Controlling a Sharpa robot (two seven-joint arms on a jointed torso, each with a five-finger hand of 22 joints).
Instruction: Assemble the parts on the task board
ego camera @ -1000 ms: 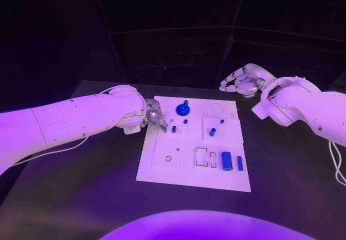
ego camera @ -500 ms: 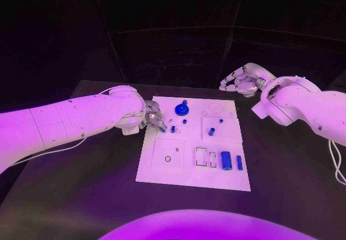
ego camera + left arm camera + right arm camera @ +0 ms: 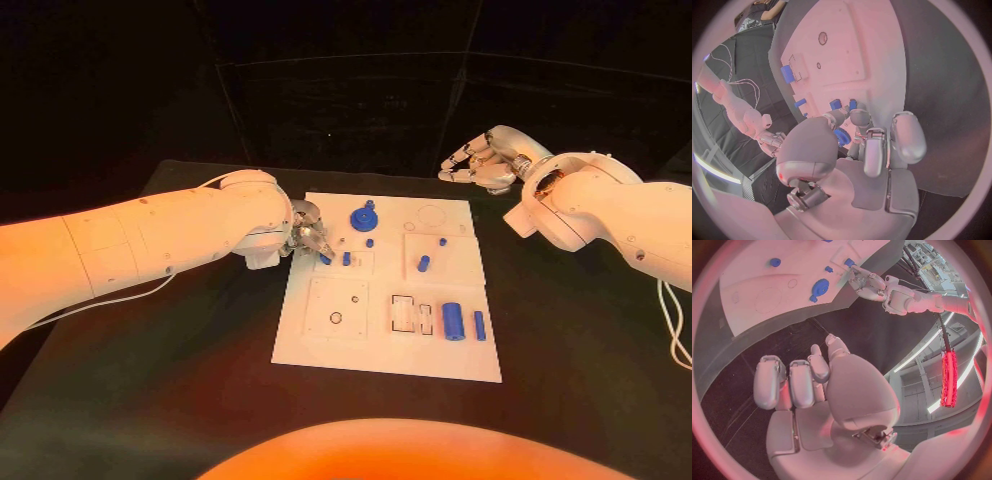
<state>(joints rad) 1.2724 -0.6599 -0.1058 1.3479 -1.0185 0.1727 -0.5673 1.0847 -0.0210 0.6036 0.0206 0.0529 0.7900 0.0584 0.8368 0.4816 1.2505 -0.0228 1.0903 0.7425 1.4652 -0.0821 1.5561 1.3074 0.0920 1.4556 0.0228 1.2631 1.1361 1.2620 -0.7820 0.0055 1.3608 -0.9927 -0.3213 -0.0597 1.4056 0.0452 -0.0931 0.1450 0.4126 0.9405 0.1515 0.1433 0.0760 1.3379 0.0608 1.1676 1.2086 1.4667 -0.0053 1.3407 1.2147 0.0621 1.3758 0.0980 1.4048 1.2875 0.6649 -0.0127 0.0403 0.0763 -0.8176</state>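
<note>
Left hand (image 3: 307, 236) at task board's (image 3: 332, 345) left edge, near far corner, fingers curled over small blue part (image 3: 842, 136); firm grip or mere touch — cannot tell. Risk: part slipping or tipping off-slot, fingertips hiding it. Other blue parts (image 3: 453, 321) spread across board, mid-table. Right hand (image 3: 480, 160) clenched, holding nothing, hovering beyond board's far right corner. Black table (image 3: 173, 380), dark room.

I count one task board (image 3: 378, 345) on one black table (image 3: 173, 400). About nine blue parts (image 3: 453, 321) show on it, beside two hands (image 3: 309, 234).
</note>
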